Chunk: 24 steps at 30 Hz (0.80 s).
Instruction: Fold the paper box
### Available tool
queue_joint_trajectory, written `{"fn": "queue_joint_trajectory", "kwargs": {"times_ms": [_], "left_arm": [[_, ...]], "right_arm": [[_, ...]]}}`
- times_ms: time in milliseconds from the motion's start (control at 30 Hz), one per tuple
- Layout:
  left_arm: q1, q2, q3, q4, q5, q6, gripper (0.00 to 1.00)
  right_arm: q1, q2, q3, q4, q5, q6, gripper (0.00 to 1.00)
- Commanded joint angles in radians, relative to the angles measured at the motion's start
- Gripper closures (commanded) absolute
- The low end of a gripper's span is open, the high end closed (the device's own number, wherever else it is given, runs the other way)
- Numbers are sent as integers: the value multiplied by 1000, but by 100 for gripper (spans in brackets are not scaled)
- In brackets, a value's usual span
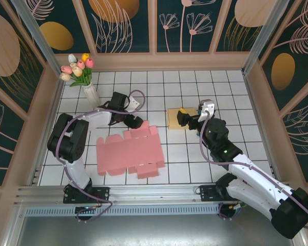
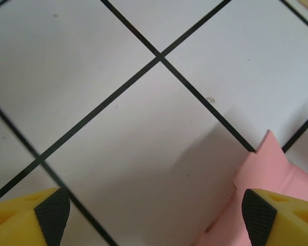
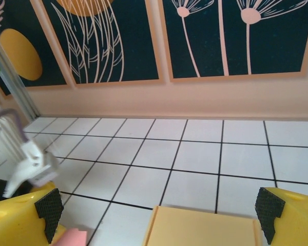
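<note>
The paper box [image 1: 127,151] is a flat pink cut-out lying unfolded on the white tiled floor, left of centre. My left gripper [image 1: 134,123] hovers low at its far edge, open. In the left wrist view a pink flap [image 2: 269,169] lies by the right fingertip [image 2: 257,215], and the left gripper [image 2: 155,212] has only bare tile between its jaws. My right gripper [image 1: 181,119] is open over a flat yellow card box [image 1: 173,118], to the right of the pink sheet. In the right wrist view that yellow box [image 3: 205,228] lies just below the right gripper [image 3: 159,211], untouched.
A white vase of tulips [image 1: 85,78] stands at the back left, close behind the left arm. Patterned walls with wooden frames enclose the floor on three sides. The left arm's white connector and cable [image 3: 31,169] show at the left of the right wrist view.
</note>
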Motion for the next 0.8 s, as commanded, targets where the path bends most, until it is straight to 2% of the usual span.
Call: {"fn": "queue_joint_trajectory", "kwargs": {"times_ms": [0,233,400,567,767], "left_arm": [[3,73,52,-125,33,36,12],[-2,4,3,-54,169,-5,19],[-13,42,20,-103,161,-17,20],[-30,84,50,-140,157,-18,26],[-36,91,51,-157,172,-10,38]], "right_arm": [[-7,-21,23,40,-44,53,1],[-8,-28,10,38,-18,44,1],[-7,-33,2,28,-13,44,1],[-7,-40,-1,17,-8,36,1],[-12,-22,9,6,-8,25,1]]}}
